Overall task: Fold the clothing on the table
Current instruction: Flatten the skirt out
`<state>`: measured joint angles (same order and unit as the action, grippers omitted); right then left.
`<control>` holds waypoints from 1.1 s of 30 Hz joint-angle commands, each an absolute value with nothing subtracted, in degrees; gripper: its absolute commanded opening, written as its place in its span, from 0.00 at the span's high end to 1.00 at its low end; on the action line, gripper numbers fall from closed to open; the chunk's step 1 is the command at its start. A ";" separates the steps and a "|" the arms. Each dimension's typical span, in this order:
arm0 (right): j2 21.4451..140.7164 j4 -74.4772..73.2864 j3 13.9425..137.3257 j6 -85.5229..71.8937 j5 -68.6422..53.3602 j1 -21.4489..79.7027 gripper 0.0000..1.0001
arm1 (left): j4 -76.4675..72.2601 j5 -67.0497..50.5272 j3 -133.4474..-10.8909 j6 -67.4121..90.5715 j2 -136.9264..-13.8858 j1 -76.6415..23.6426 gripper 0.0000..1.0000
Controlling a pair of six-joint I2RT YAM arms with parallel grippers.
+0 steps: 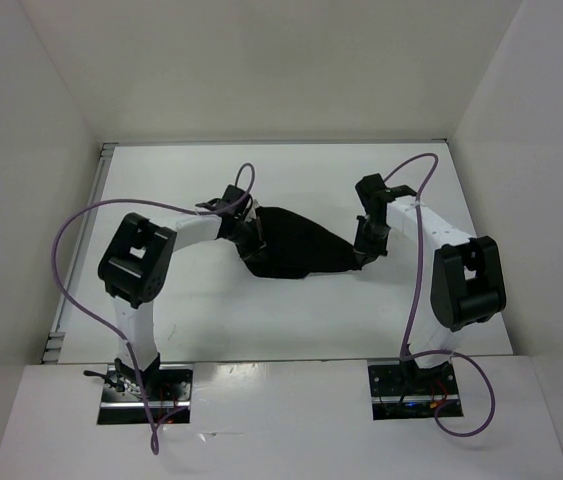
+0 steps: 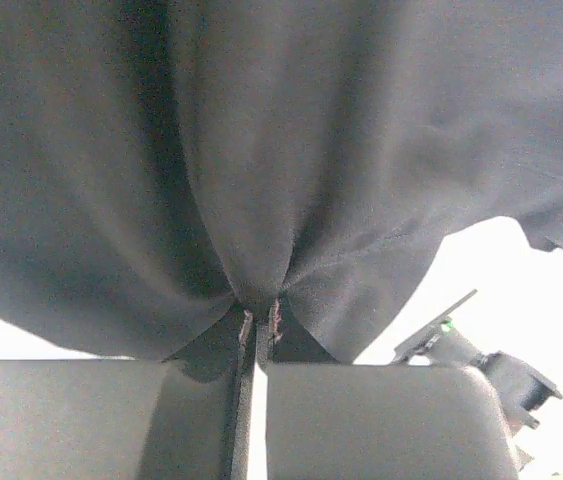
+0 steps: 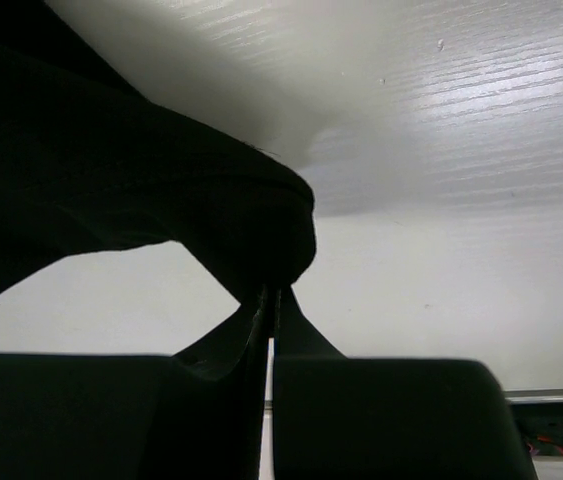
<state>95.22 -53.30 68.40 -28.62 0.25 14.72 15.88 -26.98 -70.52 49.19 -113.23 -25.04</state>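
Observation:
The clothing (image 1: 296,245), a plain black matte fabric, is stretched between my two grippers over the middle of the white table (image 1: 361,320). My left gripper (image 1: 253,232) is shut on its left edge. In the left wrist view the fabric (image 2: 291,160) bunches into the closed tips of that gripper (image 2: 259,318) and fans out above. My right gripper (image 1: 363,250) is shut on the right end. In the right wrist view a fold of the cloth (image 3: 161,200) is pinched at its tips (image 3: 272,298) and hangs over the table.
White upright walls (image 1: 41,150) enclose the table on the left, back and right. Purple cables (image 1: 71,240) loop from both arms. The metal rim (image 1: 79,260) runs along the table's left edge. The arm bases (image 1: 141,385) sit at the near edge.

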 commanded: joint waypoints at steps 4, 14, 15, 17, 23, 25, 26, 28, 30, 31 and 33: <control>91.41 -54.23 71.89 -28.12 1.76 12.92 1.00 | 24.34 -24.86 -77.25 39.91 -96.16 -18.12 1.00; 87.46 -53.70 75.67 -28.12 -0.54 12.39 1.00 | 24.00 -34.89 -69.71 36.92 -90.27 -15.12 1.00; 87.45 -53.70 75.67 -28.12 -0.53 12.39 1.00 | 23.99 -35.50 -69.18 36.91 -90.26 -15.12 1.00; 87.45 -53.70 75.67 -28.12 -0.53 11.87 1.00 | 25.04 -36.47 -68.47 34.02 -90.87 -14.59 1.00; 87.45 -52.65 73.04 -28.12 -1.85 11.87 1.00 | 27.86 -37.88 -61.45 30.85 -91.23 -15.21 1.00; 86.84 -52.65 72.16 -28.12 -2.45 11.87 1.00 | 27.86 -37.88 -59.60 30.85 -90.44 -15.21 1.00; 86.84 -52.65 71.55 -28.65 -2.46 11.87 1.00 | 27.86 -37.88 -59.07 30.85 -90.44 -15.21 1.00; 86.84 -52.12 70.93 -28.65 -4.99 11.87 1.00 | 27.17 -38.58 -58.18 30.85 -90.44 -15.21 0.99; 86.84 -51.60 69.53 -28.65 -6.85 11.87 1.00 | 26.11 -39.28 -56.61 31.37 -90.44 -16.52 0.96; 86.84 -51.59 68.91 -29.17 -7.38 11.87 1.00 | 25.58 -39.29 -56.60 31.90 -91.05 -16.52 0.93; 86.84 -51.59 68.91 -29.18 -7.38 11.87 1.00 | 25.58 -39.29 -56.08 32.60 -91.05 -16.52 0.93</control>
